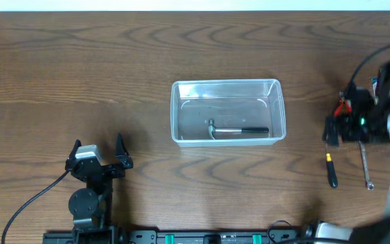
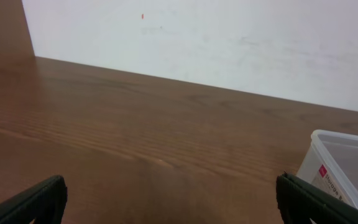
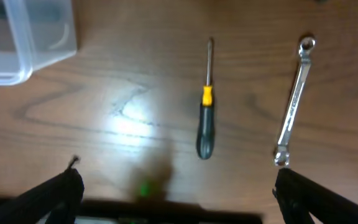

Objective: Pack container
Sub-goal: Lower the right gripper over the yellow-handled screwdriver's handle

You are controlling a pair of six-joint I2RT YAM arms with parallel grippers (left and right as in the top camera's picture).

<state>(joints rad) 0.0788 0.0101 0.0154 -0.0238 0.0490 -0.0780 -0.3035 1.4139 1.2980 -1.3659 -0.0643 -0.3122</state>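
The clear plastic container (image 1: 225, 83) stands at the table's middle, with a small hammer (image 1: 239, 130) lying inside. A black-and-yellow screwdriver (image 1: 331, 171) and a silver wrench (image 1: 365, 166) lie on the table at the right. My right gripper (image 1: 340, 129) hovers open and empty over them. In the right wrist view the screwdriver (image 3: 206, 118) and wrench (image 3: 293, 102) lie ahead of the open fingers (image 3: 176, 193), with a container corner (image 3: 23, 37) at top left. My left gripper (image 1: 99, 154) is open and empty at the front left (image 2: 169, 202); the container's corner (image 2: 344, 165) shows at its right.
The wooden table (image 1: 80, 68) ends at a white wall at the back (image 2: 229, 43). A black cable (image 1: 32, 203) runs from the left gripper's wrist toward the front-left corner.
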